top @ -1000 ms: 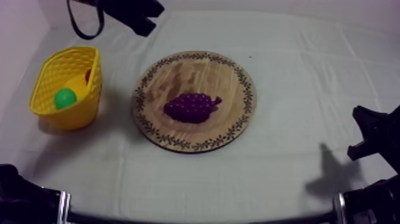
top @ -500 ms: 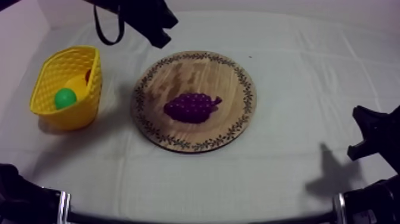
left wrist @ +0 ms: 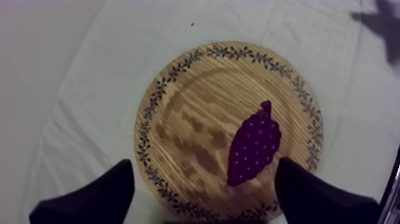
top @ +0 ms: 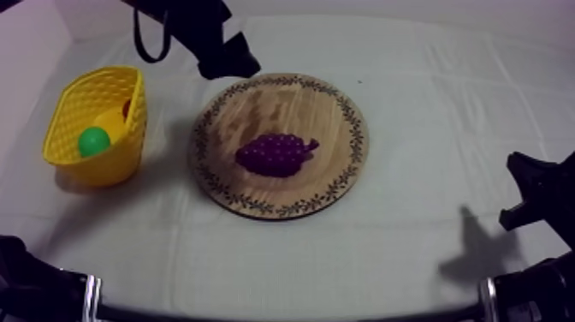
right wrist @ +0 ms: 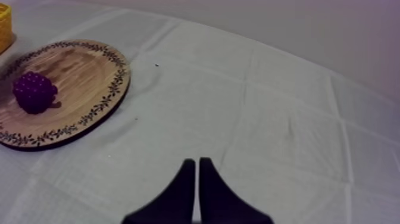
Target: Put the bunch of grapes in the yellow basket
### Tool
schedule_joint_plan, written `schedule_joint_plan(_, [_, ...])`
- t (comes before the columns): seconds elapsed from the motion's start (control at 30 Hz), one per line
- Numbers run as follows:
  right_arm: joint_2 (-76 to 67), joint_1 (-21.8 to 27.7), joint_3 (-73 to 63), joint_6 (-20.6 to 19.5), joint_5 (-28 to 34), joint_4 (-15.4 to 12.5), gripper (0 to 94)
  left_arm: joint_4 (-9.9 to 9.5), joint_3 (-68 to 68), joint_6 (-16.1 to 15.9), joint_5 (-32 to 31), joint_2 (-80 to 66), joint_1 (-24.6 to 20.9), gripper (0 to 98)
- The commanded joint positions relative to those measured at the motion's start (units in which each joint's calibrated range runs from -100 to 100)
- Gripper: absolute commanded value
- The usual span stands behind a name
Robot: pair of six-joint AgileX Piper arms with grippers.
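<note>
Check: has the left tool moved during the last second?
Yes. The left tool has come down a little and turned slightly, near the far-left rim of the round, patterned wooden board.

You see the table (top: 428, 111) under its grey-white cloth carrying two things: the round wooden board (top: 282, 107) lies flat near the middle, and the yellow basket (top: 107, 167) stands well apart at the left side.
</note>
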Motion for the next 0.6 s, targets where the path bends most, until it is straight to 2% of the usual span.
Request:
schedule_joint_plan(0.0, [-0.01, 0.02, -0.03, -0.01, 0.00, 0.01, 0.4, 0.03, 0.19, -0.27, -0.09, 0.12, -0.10, 94.9])
schedule_joint_plan(0.57, [-0.01, 0.02, -0.03, -0.01, 0.00, 0.01, 0.4, -0.25, 9.86, -2.53, -7.01, 3.98, -0.25, 93.1])
